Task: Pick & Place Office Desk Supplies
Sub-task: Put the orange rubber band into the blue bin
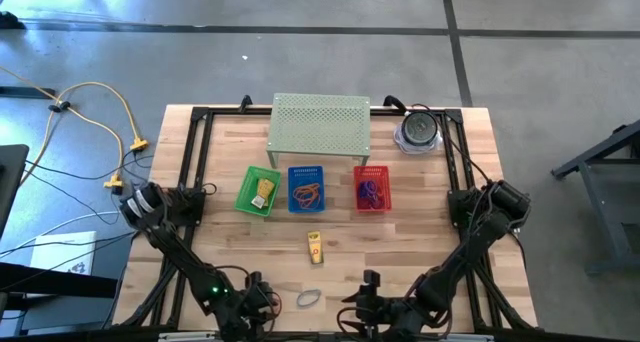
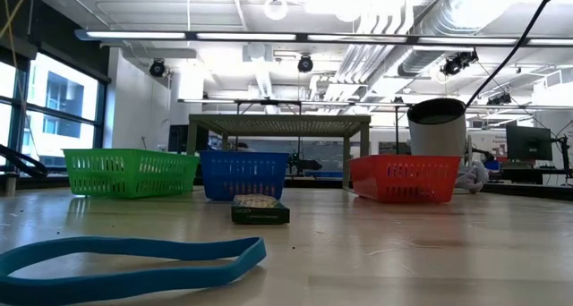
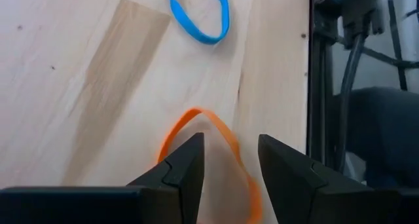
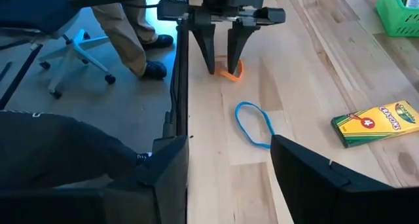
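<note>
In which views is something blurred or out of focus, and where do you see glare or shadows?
Low view: the blue rubber band nearest the lens is soft, and the ceiling lamps glare bright. Left wrist view: the orange rubber band blurs between the open left gripper. Right wrist view: the crayon box is sharp. High view: even light, faint shadows under the green shelf.

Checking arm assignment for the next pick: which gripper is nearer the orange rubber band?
Left. The left gripper is right at the orange rubber band, open fingers either side of its loop on the table. The right gripper, also open, sits farther off, beyond the blue rubber band.
</note>
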Tool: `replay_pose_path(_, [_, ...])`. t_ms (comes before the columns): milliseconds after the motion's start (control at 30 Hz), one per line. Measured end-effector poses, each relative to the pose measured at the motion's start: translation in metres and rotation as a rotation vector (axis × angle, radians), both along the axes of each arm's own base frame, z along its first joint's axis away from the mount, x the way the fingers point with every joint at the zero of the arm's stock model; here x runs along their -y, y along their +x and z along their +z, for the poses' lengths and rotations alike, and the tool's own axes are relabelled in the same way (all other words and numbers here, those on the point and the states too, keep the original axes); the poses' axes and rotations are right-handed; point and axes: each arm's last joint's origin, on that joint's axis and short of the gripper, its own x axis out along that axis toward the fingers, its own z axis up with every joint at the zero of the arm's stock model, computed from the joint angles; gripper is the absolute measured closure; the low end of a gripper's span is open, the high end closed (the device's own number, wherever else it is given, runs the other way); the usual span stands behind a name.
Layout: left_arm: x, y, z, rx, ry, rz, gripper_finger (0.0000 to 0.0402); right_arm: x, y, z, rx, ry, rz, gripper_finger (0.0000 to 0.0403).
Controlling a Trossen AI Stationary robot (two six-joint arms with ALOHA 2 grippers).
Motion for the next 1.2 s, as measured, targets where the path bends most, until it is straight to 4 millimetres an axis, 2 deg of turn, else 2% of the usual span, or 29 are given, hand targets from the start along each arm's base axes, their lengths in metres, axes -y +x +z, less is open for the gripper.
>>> replay_pose_path(200, [0.002,0.002,-0.012,-0.010,0.006,0.028,0.0262,-0.002,-0.002,0.000,0.001,0.005,0.005,0.0198])
replay_pose_path(367, [0.002,0.002,-0.014,-0.019,-0.002,0.035,0.0271,-0.003,-0.002,0.001,0.010,0.014,0.005,0.0198])
replay_pose_path(500, [0.000,0.003,-0.015,-0.021,0.019,0.035,0.0313,-0.003,-0.001,0.001,0.012,0.017,0.004,0.0198])
replay_pose_path(633, [-0.003,0.005,-0.016,-0.028,0.036,0.035,0.0380,-0.004,-0.001,0.002,0.022,0.028,0.004,0.0198])
replay_pose_path(800, [-0.002,0.006,-0.015,-0.012,0.063,0.000,0.0399,-0.006,-0.002,0.004,0.036,0.044,0.009,0.0198])
replay_pose_path(933, [0.000,0.012,-0.006,0.010,0.090,-0.056,0.0400,-0.010,-0.002,0.002,0.046,0.047,0.018,0.0198])
replay_pose_path(1033, [-0.003,0.021,0.012,0.052,0.078,-0.071,0.0400,-0.010,-0.002,0.000,0.041,0.036,0.030,0.0198])
replay_pose_path(1200, [-0.032,0.038,0.052,0.126,0.077,-0.025,0.0400,-0.008,0.001,0.000,0.047,0.000,0.039,0.0198])
